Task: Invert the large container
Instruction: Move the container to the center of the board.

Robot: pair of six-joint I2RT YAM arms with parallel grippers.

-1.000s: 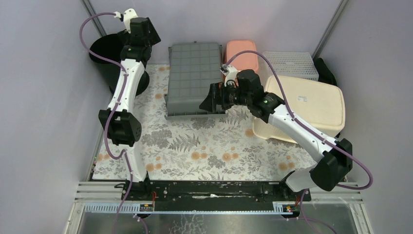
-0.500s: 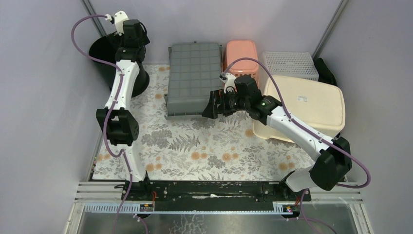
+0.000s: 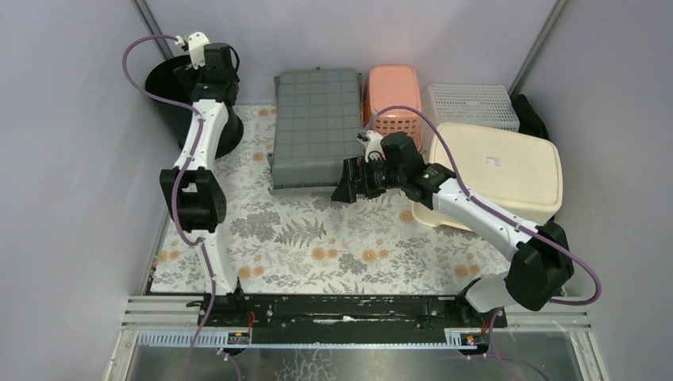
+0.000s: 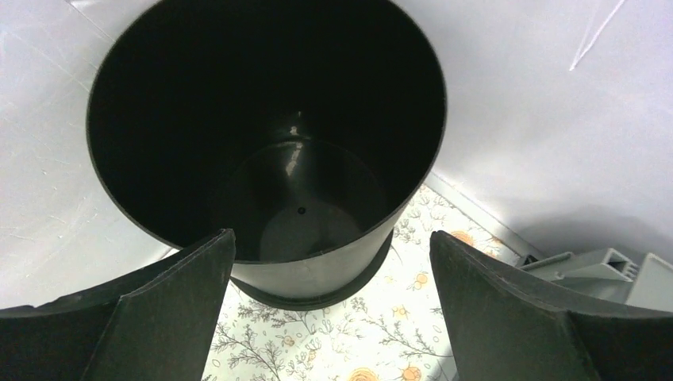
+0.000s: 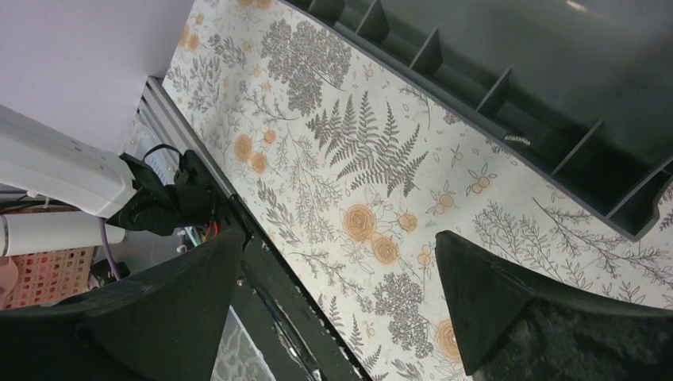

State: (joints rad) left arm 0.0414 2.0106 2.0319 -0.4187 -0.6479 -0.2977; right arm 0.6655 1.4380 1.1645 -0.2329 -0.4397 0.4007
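A large grey container [image 3: 313, 127] lies at the back middle of the floral mat with its gridded base facing up. Its ribbed rim shows in the right wrist view [image 5: 555, 87]. My right gripper [image 3: 347, 181] is open and empty just off the container's near right corner, apart from it; in the right wrist view [image 5: 335, 238] it hangs over the mat. My left gripper [image 3: 213, 65] is open and empty above an upright black bucket [image 3: 171, 87]. In the left wrist view [image 4: 330, 236] it looks down into the bucket [image 4: 270, 119].
A cream tub [image 3: 496, 171] lies base up at the right, under the right arm. A pink basket [image 3: 393, 91] and a white mesh basket [image 3: 472, 103] stand at the back. Walls close in at the left, back and right.
My left gripper has shifted slightly left above the black bucket. My right gripper has drawn back toward the near side, away from the container's corner.
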